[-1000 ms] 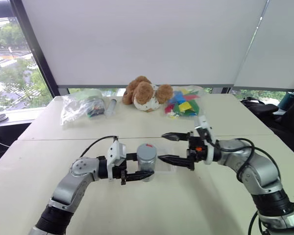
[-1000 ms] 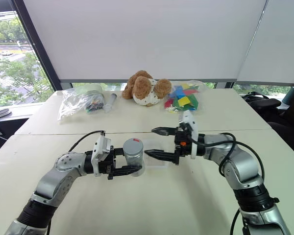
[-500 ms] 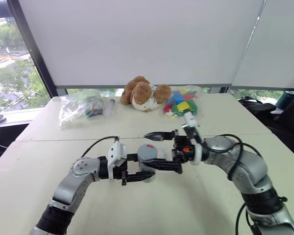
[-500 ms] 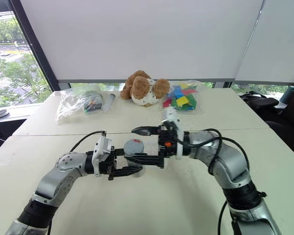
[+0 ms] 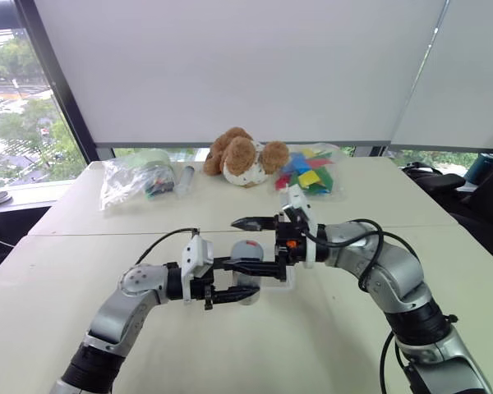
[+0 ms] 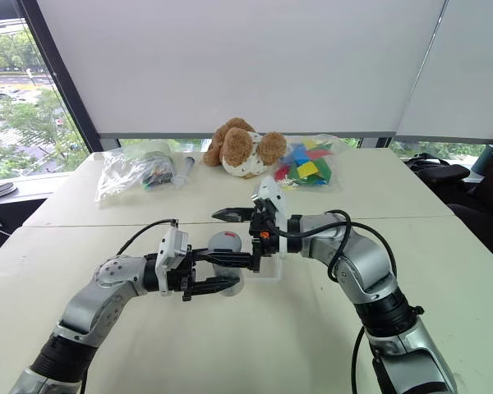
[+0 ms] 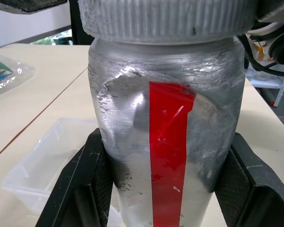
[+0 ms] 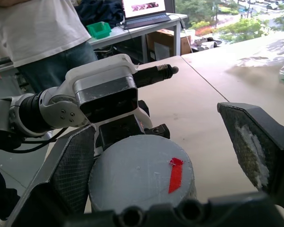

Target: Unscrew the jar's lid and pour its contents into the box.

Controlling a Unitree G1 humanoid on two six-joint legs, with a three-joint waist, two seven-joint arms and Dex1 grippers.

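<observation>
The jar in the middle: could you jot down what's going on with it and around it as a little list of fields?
jar: upright, silver-grey, red stripe, clamped in the left hand
lid: on the jar, red mark on top
right hand: open, fingers either side of the lid, not gripping
box: clear tray on the table beside the jar, looks empty
table: pale top
far edge: teddy bear, bags

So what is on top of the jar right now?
The ribbed grey lid is on the jar, with a red mark on top. What is inside cannot be seen: lid and grey wall hide it.
</observation>
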